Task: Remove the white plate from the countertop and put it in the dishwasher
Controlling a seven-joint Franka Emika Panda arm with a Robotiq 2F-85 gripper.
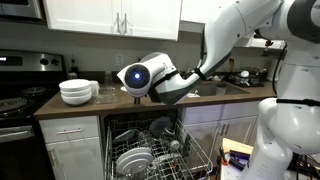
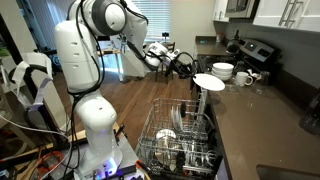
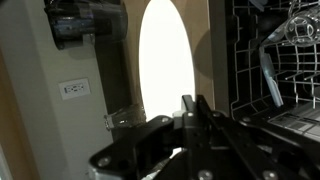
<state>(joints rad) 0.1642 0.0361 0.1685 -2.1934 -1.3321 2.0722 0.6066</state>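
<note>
The white plate (image 3: 165, 55) lies nearly flat in my gripper (image 3: 192, 108), whose fingers are shut on its near rim. In an exterior view the plate (image 2: 209, 82) hangs at the gripper (image 2: 196, 72), over the pulled-out dishwasher rack (image 2: 180, 140) and beside the countertop edge (image 2: 235, 110). In an exterior view my wrist (image 1: 140, 76) sits above the open dishwasher rack (image 1: 150, 148), and the plate is hidden behind it. The rack's wires also show in the wrist view (image 3: 285, 60).
A stack of white bowls (image 1: 77, 91) stands on the countertop; it also shows in an exterior view (image 2: 223, 71), with a mug beside it. The stove (image 1: 18, 95) is next to it. The rack holds several dishes (image 1: 133, 160). A sink (image 1: 235, 88) lies behind the arm.
</note>
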